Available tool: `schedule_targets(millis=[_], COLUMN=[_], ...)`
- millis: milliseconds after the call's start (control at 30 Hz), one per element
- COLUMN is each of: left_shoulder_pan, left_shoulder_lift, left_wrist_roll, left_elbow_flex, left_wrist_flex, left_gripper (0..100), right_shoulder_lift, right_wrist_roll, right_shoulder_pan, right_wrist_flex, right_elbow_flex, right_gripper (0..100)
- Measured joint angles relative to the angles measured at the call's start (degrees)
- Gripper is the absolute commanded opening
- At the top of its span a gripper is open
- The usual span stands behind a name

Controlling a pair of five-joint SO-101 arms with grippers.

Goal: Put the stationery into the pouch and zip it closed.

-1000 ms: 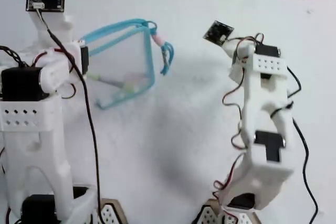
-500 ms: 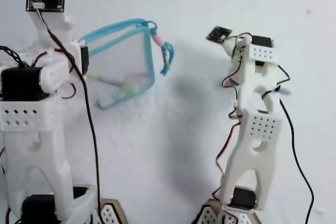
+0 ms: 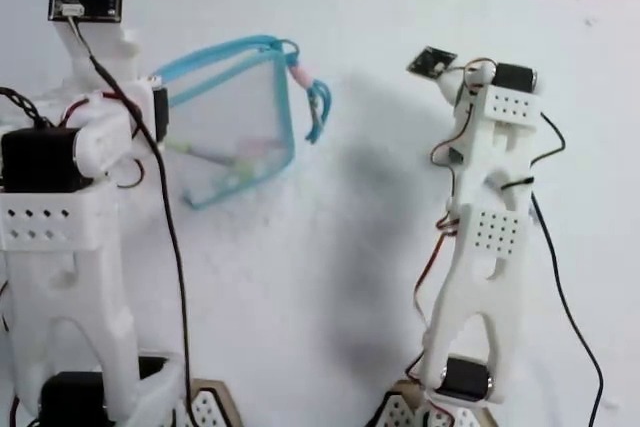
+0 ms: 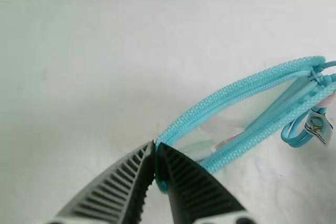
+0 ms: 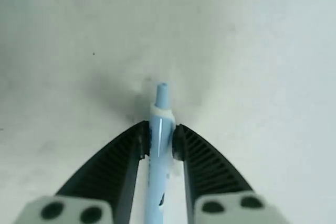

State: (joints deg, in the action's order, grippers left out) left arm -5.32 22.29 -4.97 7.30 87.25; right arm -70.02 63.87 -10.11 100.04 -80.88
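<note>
A: High view first. What has shifted?

B: Over the last second the right arm [image 3: 487,177] has unfolded from a crouch. Its wrist is now lifted and stretched out over the table [image 3: 330,277]. The left arm [image 3: 70,197] and the pouch [image 3: 235,117] have not moved. The pouch stands just beside the left arm, well apart from the right.

A: What does that mean for the task?

B: It looks like a carry is beginning. The right arm seems set to bring something across, and zipping comes later.

A: And the left wrist view?

B: It adds the grip. The left gripper [image 4: 155,148] is pinched narrow on the corner of the pouch's zip [image 4: 236,90], holding the mouth open. Pale stationery [image 4: 220,142] already lies inside, seen through the clear side.

A: And the right wrist view?

B: It adds the load. The right gripper [image 5: 160,129] is clamped on a blue pen [image 5: 161,100], whose end pokes out past the gripper over bare table.
</note>
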Motion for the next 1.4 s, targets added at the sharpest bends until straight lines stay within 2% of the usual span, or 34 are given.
schedule_targets(millis=[67, 200, 300, 467, 600, 767, 933, 1133, 1267, 1400], left_shoulder_pan=[0.0, 0.0, 0.0, 0.0, 0.0, 0.0, 0.0, 0.0, 0.0, 0.0], left_shoulder_lift=[0.0, 0.0, 0.0, 0.0, 0.0, 0.0, 0.0, 0.0, 0.0, 0.0], left_wrist_roll=[0.0, 0.0, 0.0, 0.0, 0.0, 0.0, 0.0, 0.0, 0.0, 0.0], left_elbow_flex=[0.0, 0.0, 0.0, 0.0, 0.0, 0.0, 0.0, 0.0, 0.0, 0.0], left_wrist_flex=[0.0, 0.0, 0.0, 0.0, 0.0, 0.0, 0.0, 0.0, 0.0, 0.0], left_gripper=[2, 2, 2, 2, 2, 2, 2, 2, 2, 2], right_shoulder_lift=[0.0, 2.29, 7.38, 18.2, 27.96, 44.13, 64.79, 87.47, 99.87, 111.12], right_wrist_roll=[-0.7, -7.38, -14.86, -31.38, -38.59, -44.66, -49.76, -52.4, -52.48, -52.48], right_shoulder_pan=[0.0, 0.0, 1.49, 6.86, 10.81, 14.59, 19.78, 22.95, 22.59, 23.03], right_wrist_flex=[0.09, 0.09, 0.26, 0.26, 0.26, 0.26, 0.26, 0.09, -4.66, -15.91], right_elbow_flex=[-1.85, -2.99, -2.99, -2.99, 1.14, 18.29, 43.52, 74.73, 90.73, 106.29], right_gripper=[1.7, 1.7, 1.7, 1.7, 1.7, 1.7, 1.7, 1.7, 1.7, 1.7])
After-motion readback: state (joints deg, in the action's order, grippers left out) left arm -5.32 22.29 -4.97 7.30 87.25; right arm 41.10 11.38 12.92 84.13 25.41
